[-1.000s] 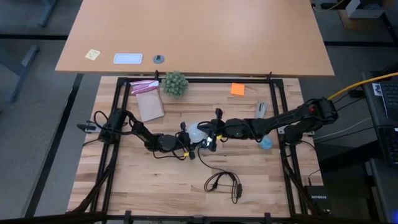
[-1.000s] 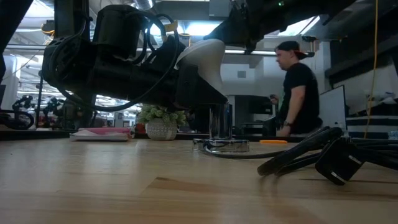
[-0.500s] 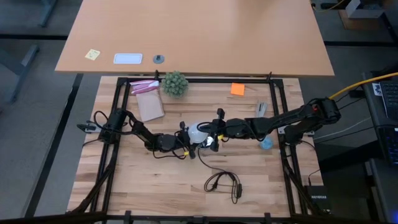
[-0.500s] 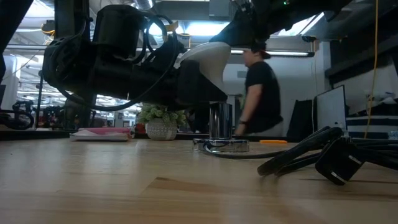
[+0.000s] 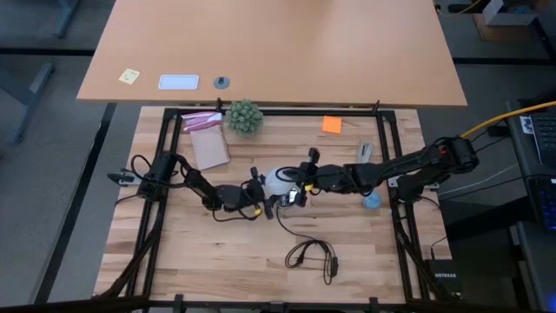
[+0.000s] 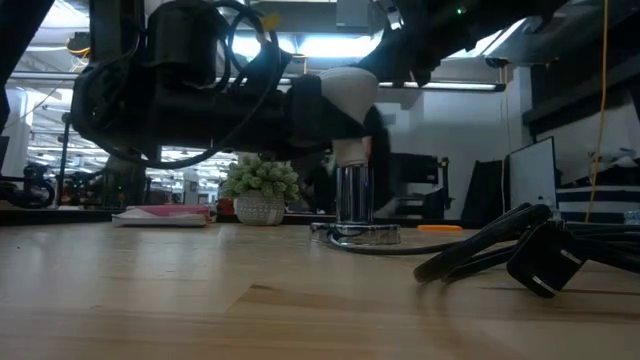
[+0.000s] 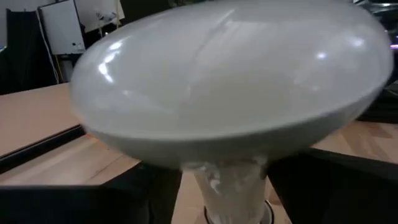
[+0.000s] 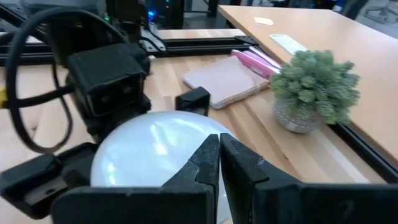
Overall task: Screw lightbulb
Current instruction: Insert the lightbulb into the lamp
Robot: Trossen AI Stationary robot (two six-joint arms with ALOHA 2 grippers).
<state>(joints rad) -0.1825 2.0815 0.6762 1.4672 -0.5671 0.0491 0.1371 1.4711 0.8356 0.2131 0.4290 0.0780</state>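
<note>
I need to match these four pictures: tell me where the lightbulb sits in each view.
High view: lightbulb at the table's middle, between both arms.
Low view: upper middle, upright over the socket.
Left wrist view: fills the frame.
Right wrist view: low centre, behind the shut right tool.
Shared landmark: green plant.

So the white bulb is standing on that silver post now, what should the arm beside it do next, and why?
Probably the left gripper should close on the lightbulb and give it another turn. The bulb stands upright in the socket, its fingers look spread beside the dome, and the right gripper rests shut on top.
</note>
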